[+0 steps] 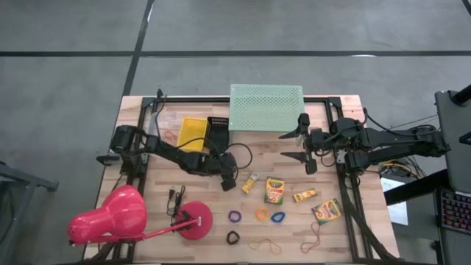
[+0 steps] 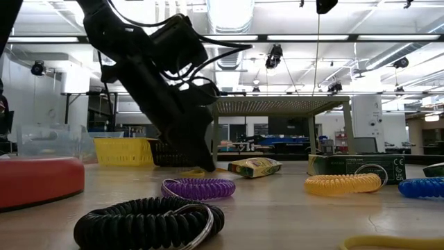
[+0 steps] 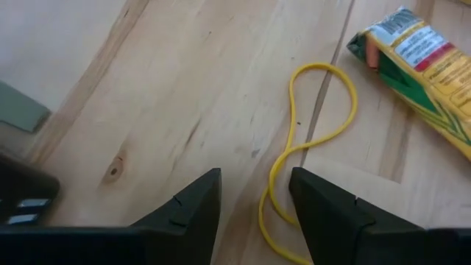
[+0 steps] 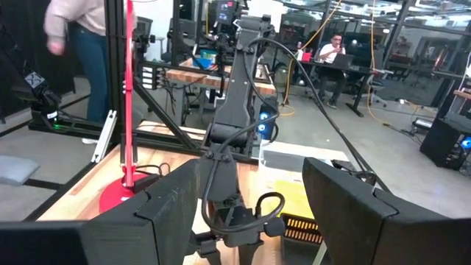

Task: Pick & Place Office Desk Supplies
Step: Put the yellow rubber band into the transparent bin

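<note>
A thin yellow rubber band (image 3: 318, 110) lies flat on the wood next to a small yellow-and-green crayon box (image 3: 423, 62). My left gripper (image 1: 229, 182) is open and slants down, low over the band. Its fingertips (image 3: 254, 202) stand on either side of the band's near loop. More crayon boxes (image 1: 274, 190) (image 1: 305, 195) (image 1: 327, 210) lie to the right. Purple (image 1: 235, 216), orange (image 1: 261, 214), blue (image 1: 278, 217) and black (image 1: 232, 237) ring loops lie nearer the front edge. My right gripper (image 1: 304, 152) waits open and level, high above the table's right side. My left gripper comes at the yellow band's near loop (image 3: 269, 193) slanting down from the table's left. The strand runs up between the open fingers, close along one finger (image 3: 316, 206). I cannot tell whether that finger touches the band or the table.
A mint-green perforated shelf (image 1: 266, 107) stands at the far edge, with a yellow bin (image 1: 193, 134) and a black bin (image 1: 215, 131) to its left. A pink desk lamp (image 1: 118, 217) lies at the front left. Tan rubber bands (image 1: 263, 244) (image 1: 313, 239) lie near the front edge.
</note>
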Robot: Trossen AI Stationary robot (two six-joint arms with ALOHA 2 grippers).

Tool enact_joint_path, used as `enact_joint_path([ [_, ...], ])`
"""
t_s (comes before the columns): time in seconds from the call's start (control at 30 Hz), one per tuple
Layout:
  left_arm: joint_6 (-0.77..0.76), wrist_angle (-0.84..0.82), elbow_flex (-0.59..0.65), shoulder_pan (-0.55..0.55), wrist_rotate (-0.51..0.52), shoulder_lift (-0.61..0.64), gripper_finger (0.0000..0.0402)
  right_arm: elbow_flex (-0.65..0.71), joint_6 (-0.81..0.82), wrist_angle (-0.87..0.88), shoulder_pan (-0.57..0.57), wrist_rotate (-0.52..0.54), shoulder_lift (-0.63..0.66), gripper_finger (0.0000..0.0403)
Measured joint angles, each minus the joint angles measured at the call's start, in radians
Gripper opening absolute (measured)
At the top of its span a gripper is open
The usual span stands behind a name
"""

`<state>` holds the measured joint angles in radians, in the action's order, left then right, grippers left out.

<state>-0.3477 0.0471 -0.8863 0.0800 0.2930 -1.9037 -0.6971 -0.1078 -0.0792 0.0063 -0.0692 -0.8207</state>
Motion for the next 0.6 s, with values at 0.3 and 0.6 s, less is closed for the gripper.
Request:
enact_joint_path([
  [0.3, 0.005, -0.007, 0.001, -0.004, -0.01, 0.008, 0.0158, 0.0, 0.0, 0.0, 0.0, 0.0, 0.0, 0.0238],
  [0.6, 0.012, -0.008, 0.001, -0.003, -0.014, 0.008, 0.0059, 0.0, 0.0, 0.0, 0.0, 0.0, 0.0, 0.0238],
])
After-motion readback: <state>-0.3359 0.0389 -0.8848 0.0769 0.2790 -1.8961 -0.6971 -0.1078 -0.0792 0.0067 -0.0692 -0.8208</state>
